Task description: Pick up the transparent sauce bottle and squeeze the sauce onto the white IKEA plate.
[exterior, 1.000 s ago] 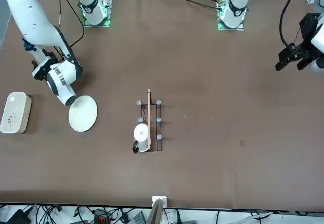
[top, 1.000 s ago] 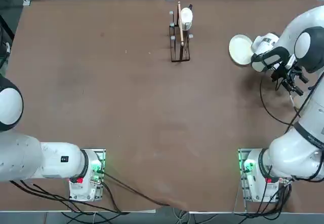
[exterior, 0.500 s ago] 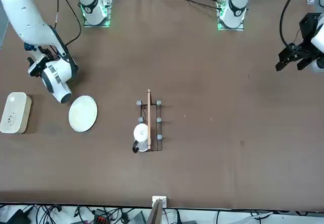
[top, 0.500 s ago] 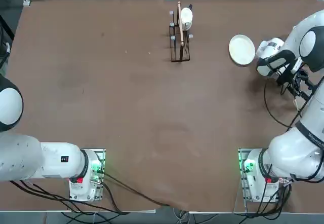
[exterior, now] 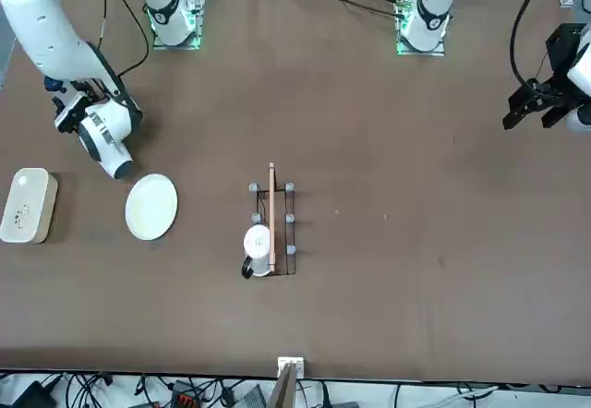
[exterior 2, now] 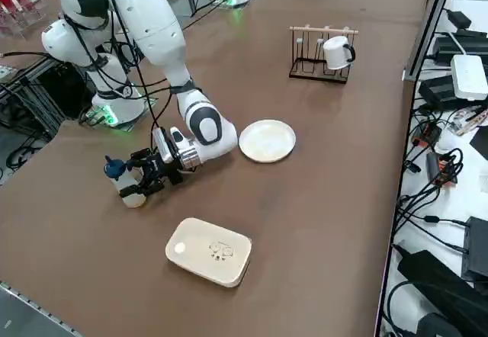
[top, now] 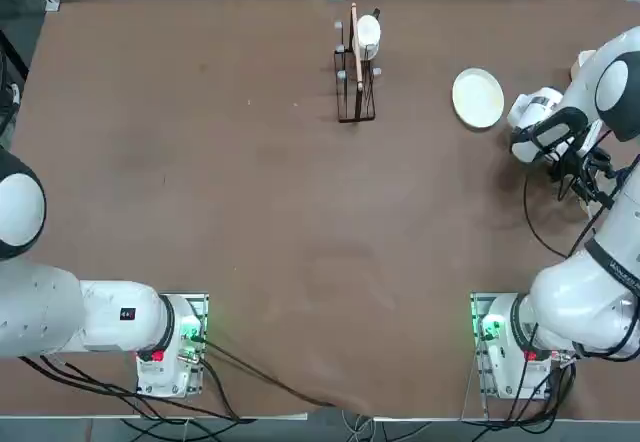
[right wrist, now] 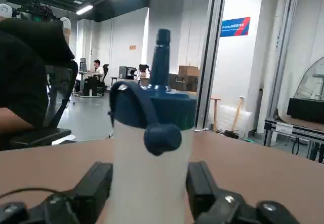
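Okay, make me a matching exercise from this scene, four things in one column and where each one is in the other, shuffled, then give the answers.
Things:
1. transparent sauce bottle
2. white IKEA plate
3. white mug
4. white box

Places:
A. hanging on the black wire rack
B. between the fingers of the right gripper
C. lying flat just beyond the right arm's wrist
D. nearest the table's near edge in the side view

Pairs: 1-B, 2-C, 3-A, 4-D

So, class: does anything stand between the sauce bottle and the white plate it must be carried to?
Only the arm. The translucent blue-capped squeeze bottle stands between the right gripper's fingers, and the arm's white wrist lies toward the round white plate. The cream rounded box sits off to one side.
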